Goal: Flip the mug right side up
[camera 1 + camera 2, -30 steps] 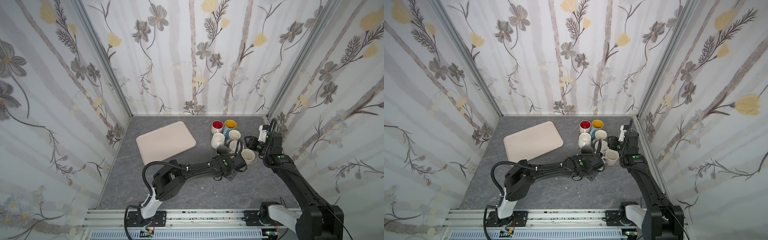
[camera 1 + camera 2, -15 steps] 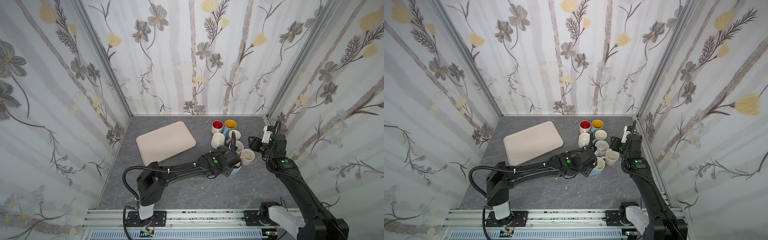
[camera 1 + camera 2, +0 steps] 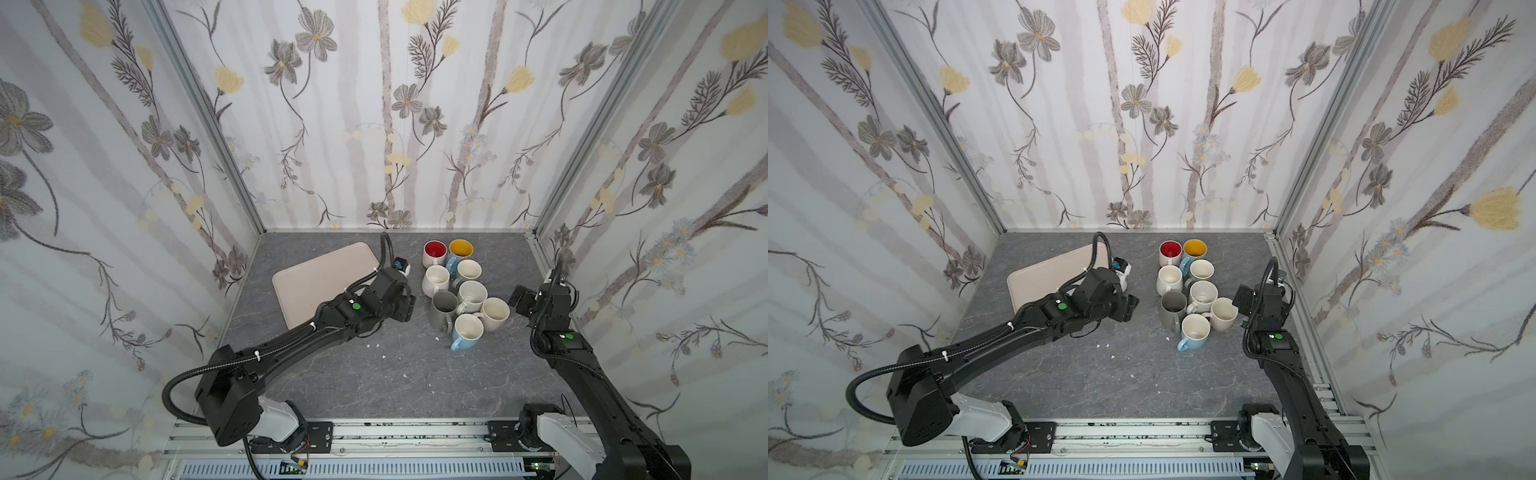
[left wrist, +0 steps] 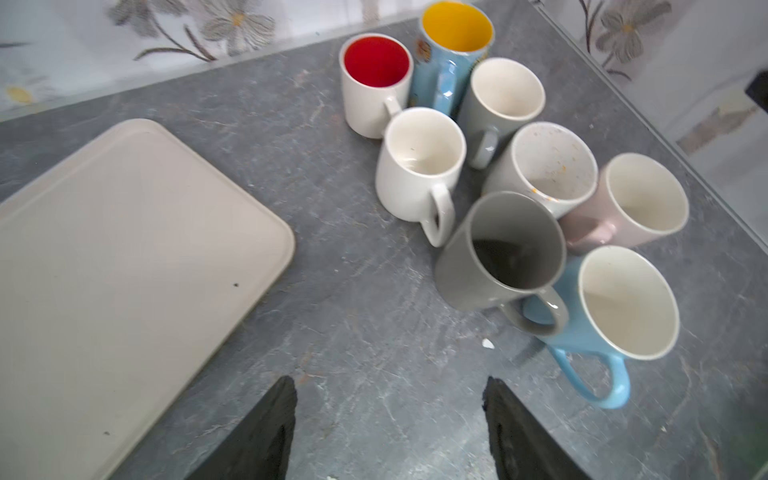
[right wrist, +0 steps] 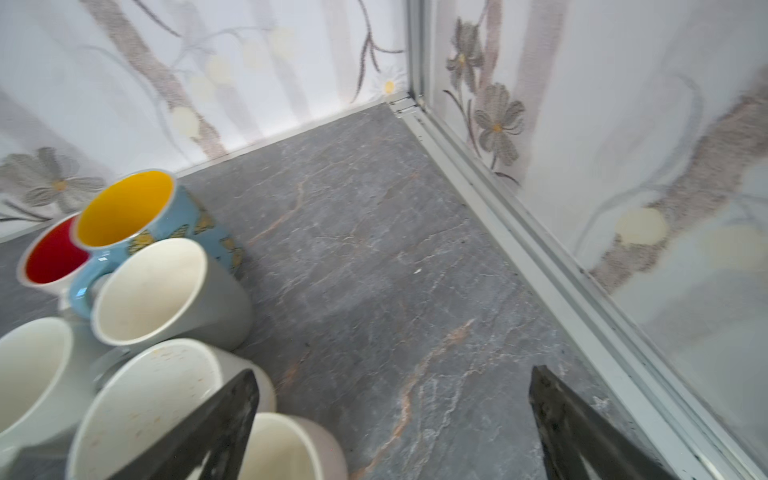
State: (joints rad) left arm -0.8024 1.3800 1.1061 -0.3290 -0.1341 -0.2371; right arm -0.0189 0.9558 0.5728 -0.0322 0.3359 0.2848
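Left end effector (image 3: 409,308) apart, empty; light blue mug (image 3: 468,328) upright ahead of it. Right end effector (image 3: 518,301) wide apart; pink mug (image 3: 495,312) just beside.

Lighting is bright, even and diffuse in both top views. The mugs (image 3: 435,280) cast only soft, short shadows on the grey tabletop (image 3: 374,374). The walls (image 3: 374,124) bow toward the frame edges. Left wrist view slightly soft. Right wrist view smeared, with walls and nearest mug rims blurred.
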